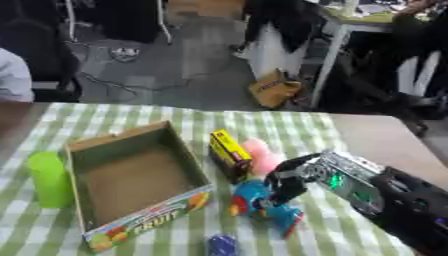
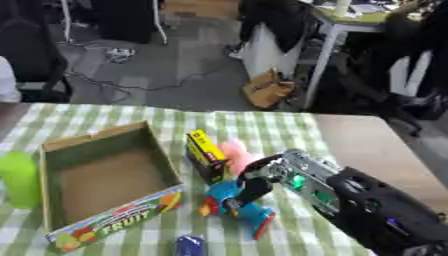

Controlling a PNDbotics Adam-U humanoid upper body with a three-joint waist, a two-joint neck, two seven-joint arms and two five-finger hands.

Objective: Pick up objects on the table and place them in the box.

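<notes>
**Right hand down on the blue toy, beside the box**

The right hand (image 1: pixel 289 182) comes in from the lower right, its dark fingers (image 2: pixel 255 189) bent downward onto the blue toy (image 1: pixel 262 205); the fingertips touch the toy's upper side, but whether they close round it or only rest on it cannot be told; the toy, blue with a red and yellow patch at its left end, lies on the checked cloth just under the hand; touching or nearly touching the hand's far side is a pink object (image 1: pixel 261 156), and just left of that a yellow and black packet (image 1: pixel 229 154) lies a short way from the box's right wall; the cardboard box (image 1: pixel 188 165), open-topped with fruit print on its near wall, sits left of the hand and shows only its brown floor; a green cylinder (image 1: pixel 48 179) stands upright at the box's left side; a small dark blue thing (image 1: pixel 222 246) lies near the front edge, below the toy; the green-and-white cloth covers the table (image 1: pixel 385 140).
</notes>
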